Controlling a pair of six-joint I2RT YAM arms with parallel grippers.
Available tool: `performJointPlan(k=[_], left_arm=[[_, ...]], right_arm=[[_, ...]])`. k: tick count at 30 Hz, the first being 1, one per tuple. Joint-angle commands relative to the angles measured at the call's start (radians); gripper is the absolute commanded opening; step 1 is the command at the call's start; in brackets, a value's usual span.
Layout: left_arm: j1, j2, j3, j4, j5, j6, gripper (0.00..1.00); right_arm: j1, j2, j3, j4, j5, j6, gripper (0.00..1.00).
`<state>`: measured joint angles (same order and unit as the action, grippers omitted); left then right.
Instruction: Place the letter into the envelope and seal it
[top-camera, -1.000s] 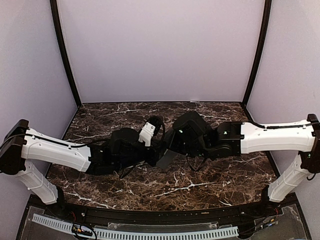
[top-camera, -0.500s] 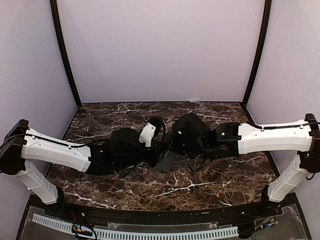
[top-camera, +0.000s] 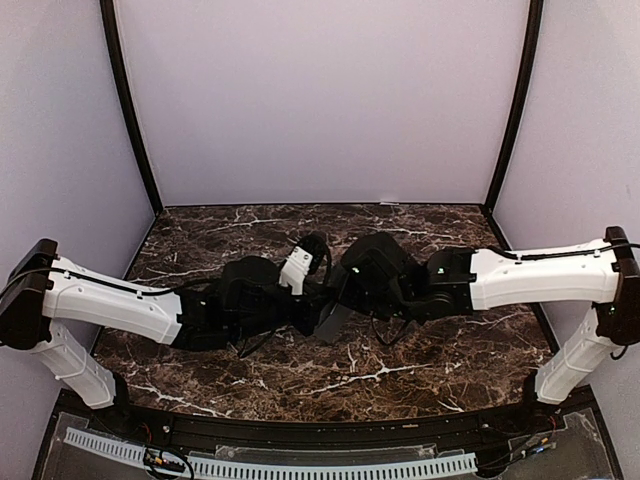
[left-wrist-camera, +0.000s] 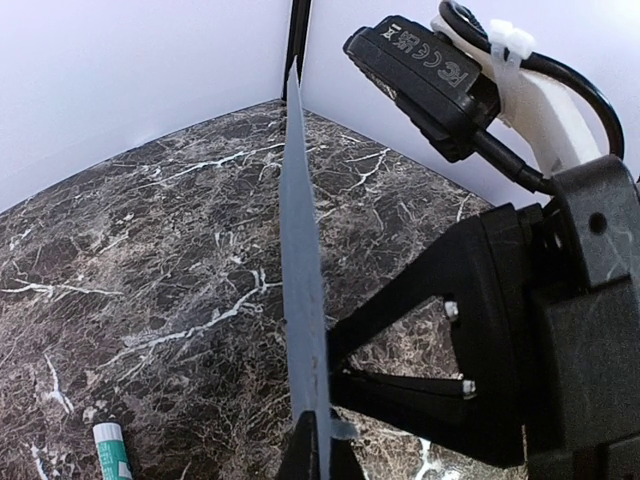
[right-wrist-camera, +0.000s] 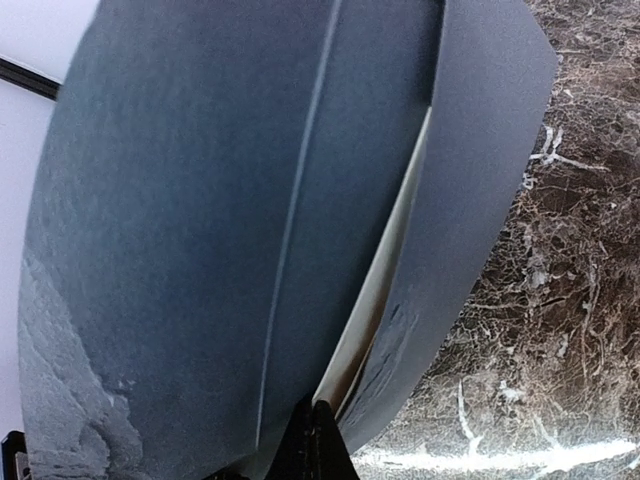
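Envelope (right-wrist-camera: 200, 220): dark blue-grey paper, matte and faintly grainy, with one straight crease running up its face. Held up off the table at the centre, where the two arms meet. Seen edge-on from the left wrist, a thin upright sliver.
Letter (right-wrist-camera: 385, 275): only a narrow pale strip, showing in the gap between the envelope's main face and a curved grey layer on the right.
Left gripper (left-wrist-camera: 315, 452): closed, pinching the envelope's lower edge.
Right gripper (right-wrist-camera: 313, 432): closed too, clamped on the envelope's edge, close beside the left gripper.
Table (left-wrist-camera: 150, 250): dark brown marble pattern with white veins.
Glue stick (left-wrist-camera: 112, 452): white and green, lying on the table, apart from the envelope.
Walls (top-camera: 320, 100): plain pale lilac.
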<state>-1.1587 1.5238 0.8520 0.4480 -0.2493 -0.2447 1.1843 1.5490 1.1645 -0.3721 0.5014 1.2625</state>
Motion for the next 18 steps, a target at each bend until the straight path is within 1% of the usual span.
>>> performJointPlan(k=[1, 18], left_arm=[[-0.011, -0.043, 0.017, 0.026, 0.020, -0.007, 0.00], [-0.035, -0.025, 0.031, 0.029, 0.016, 0.001, 0.00]], right_arm=[[-0.005, 0.020, -0.010, -0.014, 0.025, 0.030, 0.00], [-0.005, 0.072, 0.018, -0.055, 0.032, 0.059, 0.00]])
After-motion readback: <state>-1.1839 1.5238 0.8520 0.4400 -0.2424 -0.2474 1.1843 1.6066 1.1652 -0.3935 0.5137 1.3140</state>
